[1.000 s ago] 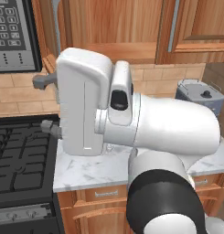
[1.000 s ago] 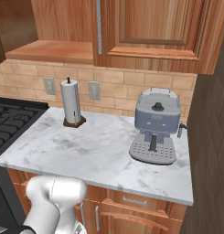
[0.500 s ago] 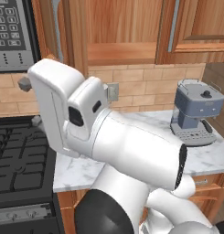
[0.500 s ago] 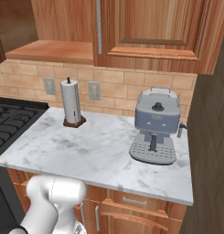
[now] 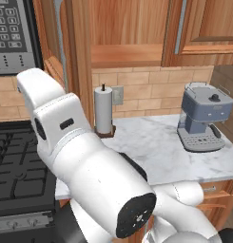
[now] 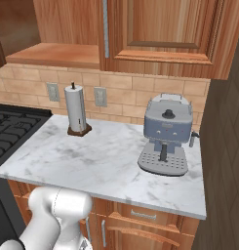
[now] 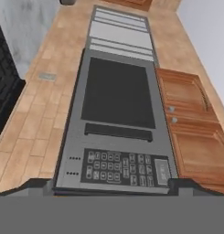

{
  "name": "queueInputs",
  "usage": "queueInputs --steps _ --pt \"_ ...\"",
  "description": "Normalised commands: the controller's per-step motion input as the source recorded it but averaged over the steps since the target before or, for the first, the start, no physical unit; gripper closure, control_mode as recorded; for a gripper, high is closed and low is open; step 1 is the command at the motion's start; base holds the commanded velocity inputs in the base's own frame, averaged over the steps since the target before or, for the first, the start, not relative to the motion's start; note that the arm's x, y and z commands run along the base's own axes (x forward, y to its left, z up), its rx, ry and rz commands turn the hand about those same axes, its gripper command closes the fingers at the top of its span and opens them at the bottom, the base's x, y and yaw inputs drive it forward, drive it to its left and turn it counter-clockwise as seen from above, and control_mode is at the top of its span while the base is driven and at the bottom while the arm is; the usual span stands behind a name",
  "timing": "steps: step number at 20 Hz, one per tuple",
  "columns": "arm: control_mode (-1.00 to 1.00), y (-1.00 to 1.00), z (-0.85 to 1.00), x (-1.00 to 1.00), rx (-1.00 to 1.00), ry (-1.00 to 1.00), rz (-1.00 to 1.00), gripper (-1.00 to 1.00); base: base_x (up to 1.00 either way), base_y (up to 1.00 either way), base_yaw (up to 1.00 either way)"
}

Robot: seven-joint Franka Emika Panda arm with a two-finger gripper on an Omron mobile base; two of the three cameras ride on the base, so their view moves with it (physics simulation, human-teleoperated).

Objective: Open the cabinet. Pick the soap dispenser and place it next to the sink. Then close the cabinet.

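Claw (image 7: 111,184): jaws wide, empty, facing the microwave (image 7: 118,96) | surface (image 5: 151,142): bears paper towel roll (image 5: 103,110) | cabinet (image 5: 127,28): above the surface, left door (image 5: 76,47) swung out, shelf floor (image 5: 127,55) exposed | step: likely opening done, pick pending | next: turn claw toward the shelf, seek the soap dispenser

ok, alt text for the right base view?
A grey-blue coffee machine and a white paper towel roll on a brown base stand apart on a white marble counter. Above them hang reddish-brown wooden wall cabinets, with a black stove at left.
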Motion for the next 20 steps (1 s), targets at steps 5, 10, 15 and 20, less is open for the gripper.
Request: queueInputs --steps 5,10,15,20 --pt "-1.0 0.04 0.0 0.34 0.11 0.06 -0.16 -1.0 0.0 0.0 0.0" --pt "-1.0 0.0 -0.01 0.34 0.11 0.12 -0.11 -1.0 0.0 0.0 0.0" --pt "-1.0 0.03 -0.14 0.27 0.05 0.08 -0.06 -1.0 0.0 0.0 0.0" --pt "-1.0 0.01 -0.19 0.41 0.0 0.0 -0.05 -1.0 0.0 0.0 0.0"
